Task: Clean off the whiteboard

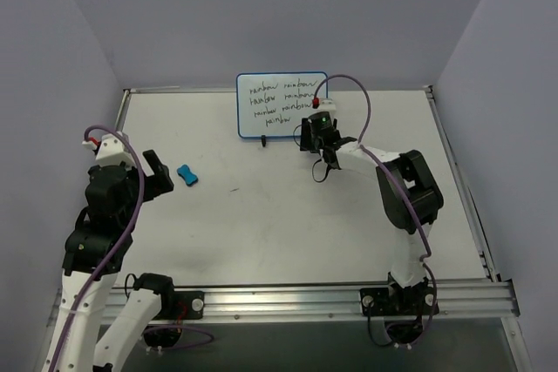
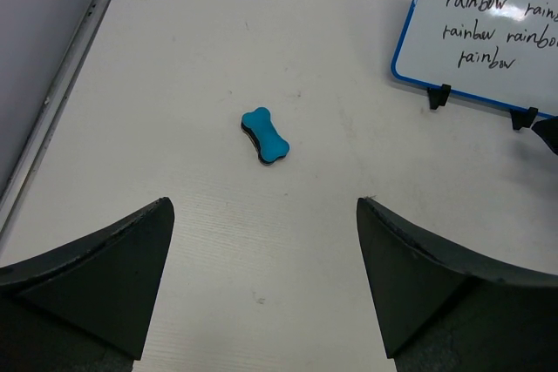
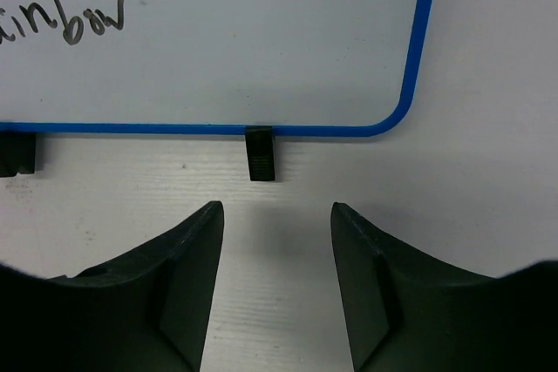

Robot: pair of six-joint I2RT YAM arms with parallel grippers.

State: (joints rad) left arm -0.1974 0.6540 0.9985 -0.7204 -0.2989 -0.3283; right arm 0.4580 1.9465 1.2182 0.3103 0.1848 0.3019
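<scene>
Top external view: the handwritten whiteboard [image 1: 282, 104] stands upright at the far side of the bench [image 1: 261, 233].
Right hand [image 3: 275, 215], narrowly parted and empty, sits just before the board's right-corner foot [image 3: 261, 153]. Left hand [image 2: 263, 211], spread wide and empty, hangs near the blue eraser [image 2: 264, 135].

Soft, dim light fills all 3 views. Faint diffuse shadows lie on the table [image 1: 261, 233]. Handwriting on the whiteboard [image 3: 261, 41] reads sharp; the fingers [image 3: 148, 302] in both wrist views look dark, slightly blurred.
</scene>
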